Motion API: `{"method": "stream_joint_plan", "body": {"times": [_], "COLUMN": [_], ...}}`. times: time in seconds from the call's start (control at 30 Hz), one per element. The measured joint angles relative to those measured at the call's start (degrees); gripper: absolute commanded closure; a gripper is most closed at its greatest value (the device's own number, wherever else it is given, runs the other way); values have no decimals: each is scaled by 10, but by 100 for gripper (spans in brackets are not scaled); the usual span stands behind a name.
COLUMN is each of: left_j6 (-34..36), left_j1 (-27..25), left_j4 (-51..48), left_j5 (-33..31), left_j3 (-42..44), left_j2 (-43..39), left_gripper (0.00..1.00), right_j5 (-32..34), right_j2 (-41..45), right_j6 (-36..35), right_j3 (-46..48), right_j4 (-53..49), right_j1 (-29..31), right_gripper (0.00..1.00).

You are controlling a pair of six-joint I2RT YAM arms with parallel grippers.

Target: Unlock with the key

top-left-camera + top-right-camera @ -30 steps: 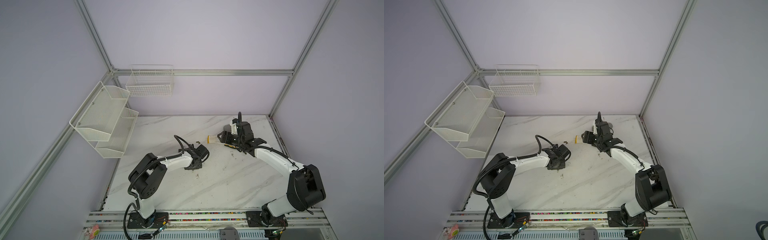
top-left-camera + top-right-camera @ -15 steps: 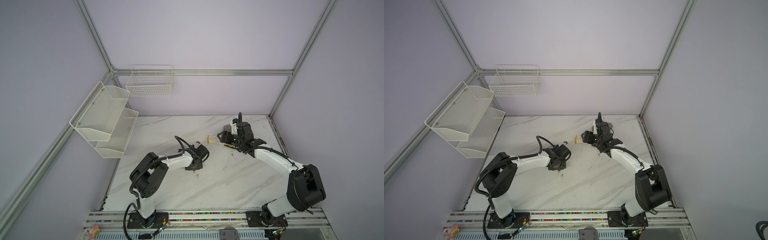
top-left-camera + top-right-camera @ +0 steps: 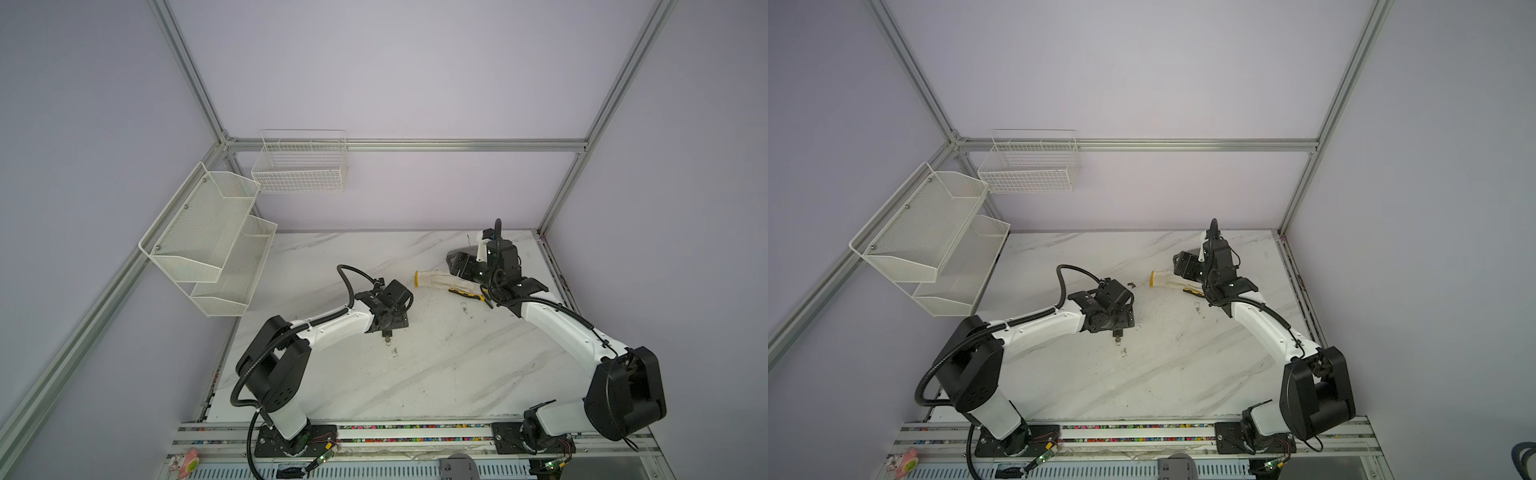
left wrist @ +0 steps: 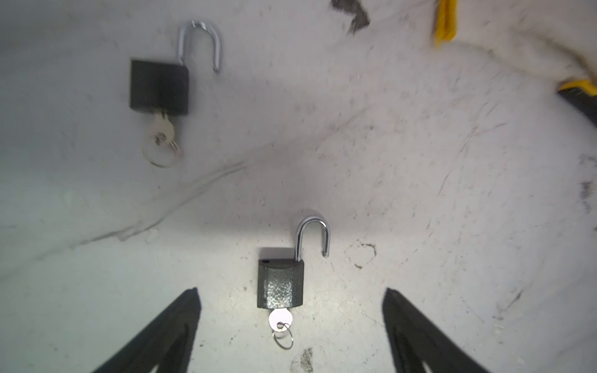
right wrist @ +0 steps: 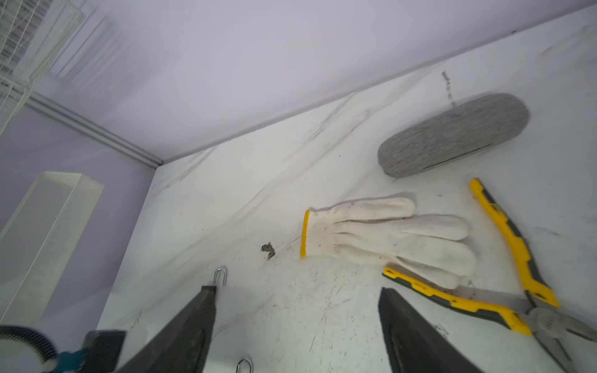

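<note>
the unlocking looks done — the near padlock (image 4: 280,281) lies flat on the surface (image 4: 420,193), shackle sprung, key (image 4: 280,318) in its base; a second padlock (image 4: 159,87), well apart, shows the same. the left fingers (image 4: 174,326) stand wide to either side of the near padlock, gripping nothing; the right fingers (image 5: 193,323) gape too, empty. nothing shows in the mesh shelf (image 3: 195,232) or wire basket (image 3: 299,183) — only pulling back seems left.

A robotics lab test cell: aluminium framing (image 3: 407,144), plain lilac walls (image 3: 415,75), a wire basket (image 3: 301,174), and a marble-patterned worktop (image 3: 436,374) fronted by an arm-mounting rail (image 3: 415,434).
</note>
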State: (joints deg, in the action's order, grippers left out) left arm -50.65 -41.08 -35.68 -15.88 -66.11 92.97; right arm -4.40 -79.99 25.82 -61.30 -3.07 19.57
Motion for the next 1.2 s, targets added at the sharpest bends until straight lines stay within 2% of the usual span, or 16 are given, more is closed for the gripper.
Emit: {"method": "stream_joint_plan", "body": {"times": [0.03,0.13,0.23,0.37,0.5,0.6,0.77,0.83,0.93,1.07,1.13,1.2], "left_j6": [3,25,72,190,289,337,409,432,453,470,483,483], "left_j1": [7,49,123,226,311,355,373,374,378,380,380,380], "left_j4": [0,4,31,144,251,361,582,632,692,844,892,876], "left_j5": [-8,-50,-103,-189,-221,-220,-194,-180,-137,-90,-77,-72], "left_j3": [0,3,25,127,238,319,417,425,428,464,469,468], "left_j2": [-20,-103,-186,-258,-253,-236,-163,-129,-120,-85,-37,-17], "left_gripper": [0,0,0,0,0,0,0,0,0,0,0,0], "right_j5": [26,115,197,303,358,365,342,314,263,204,200,209], "right_j2": [9,35,39,15,-3,-16,-102,-129,-151,-210,-223,-230], "right_j6": [-2,-5,-8,-32,-86,-121,-160,-174,-200,-232,-236,-243], "right_j3": [2,19,45,109,215,287,313,315,334,384,389,370], "right_j4": [5,31,67,134,251,353,498,542,631,792,790,790], "right_j1": [-7,-33,-60,-86,-106,-120,-139,-142,-145,-146,-146,-139], "right_gripper": [4,3,3,3,3,3,3,3,3,3,3,3]}}
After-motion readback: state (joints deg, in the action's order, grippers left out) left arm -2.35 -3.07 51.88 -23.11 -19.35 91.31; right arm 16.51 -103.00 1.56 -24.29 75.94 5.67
